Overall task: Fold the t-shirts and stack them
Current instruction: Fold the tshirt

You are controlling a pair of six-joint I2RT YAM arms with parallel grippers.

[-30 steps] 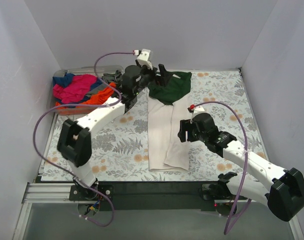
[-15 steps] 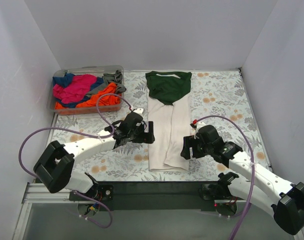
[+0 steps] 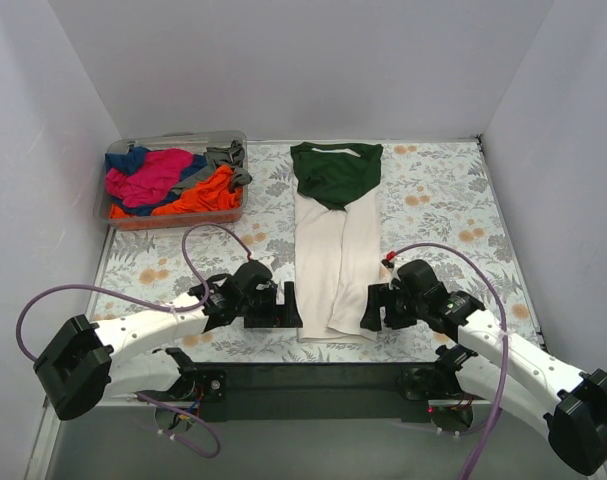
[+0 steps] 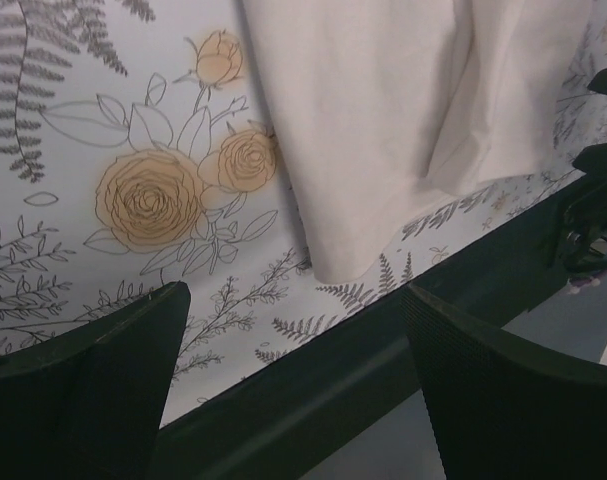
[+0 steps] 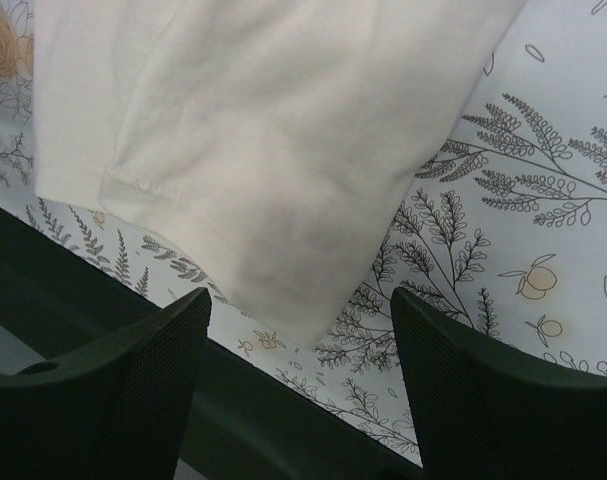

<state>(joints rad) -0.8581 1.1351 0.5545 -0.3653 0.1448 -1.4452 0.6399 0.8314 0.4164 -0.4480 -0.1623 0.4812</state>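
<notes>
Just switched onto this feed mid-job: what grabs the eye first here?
A long cream t-shirt, folded into a narrow strip with its dark green top at the far end, lies down the middle of the floral table. Both arms crouch at its near hem, the left claw and the right claw open, one on each side. At the far left, a clear bin holds a bright heap of magenta, orange and blue tees.

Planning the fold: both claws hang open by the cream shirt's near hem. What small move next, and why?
Probably lower left claw and right claw onto the near hem corners of the cream t-shirt and pinch: both open, hem ungripped.
</notes>
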